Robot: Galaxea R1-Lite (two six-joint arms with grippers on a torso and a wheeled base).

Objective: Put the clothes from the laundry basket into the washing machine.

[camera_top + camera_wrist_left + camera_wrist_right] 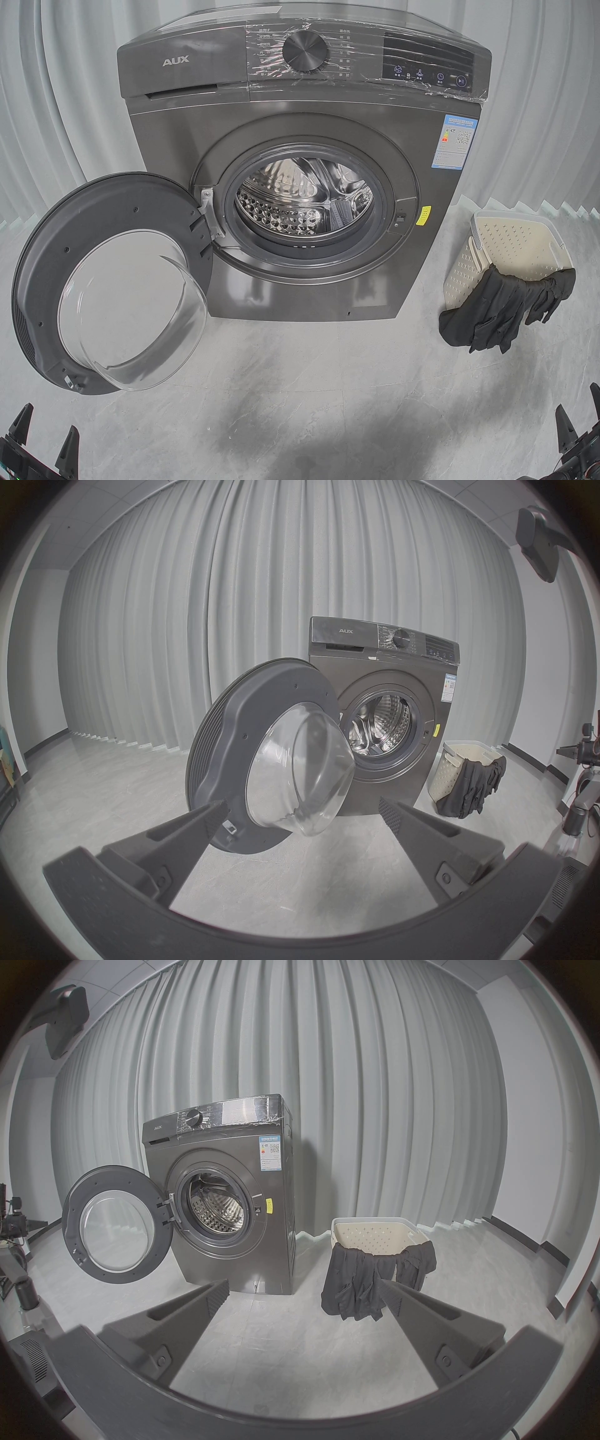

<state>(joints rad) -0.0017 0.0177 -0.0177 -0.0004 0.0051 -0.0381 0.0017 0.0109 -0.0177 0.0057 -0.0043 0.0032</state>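
Left claw: my left claw [45, 431] hangs low on the door's side of the scene. Its two dark fingers are spread wide, with nothing between them and nothing touched.
Right claw: my right claw [578, 406] hangs low on the basket's side. It is also spread wide and empty, well apart from the cloth.
Clothes: one black garment [500, 306] of crumpled soft cloth is draped over the near rim of the basket. Most of it hangs in long folds down the outer wall toward the floor. A smaller part trails along the rim to the right.
Basket: the cream perforated plastic laundry basket [519, 240] stands on the floor just beside the machine's right flank. Its pale dotted inner walls show above the cloth.
Machine: the dark grey front-loading washing machine [175, 137] stands upright, with a round dial on top and clear film over its control panel.
Door: the round grey door [112, 206] has a bulging clear glass bowl. It is swung fully open to my left, hinged at the left of the opening.
Drum: the shiny steel drum [303, 197] shows through the open mouth, its wall perforated.
Floor: the pale grey marbled floor [312, 387] lies between my claws and the machine.
Backdrop: a white pleated curtain [56, 94] hangs behind the machine.
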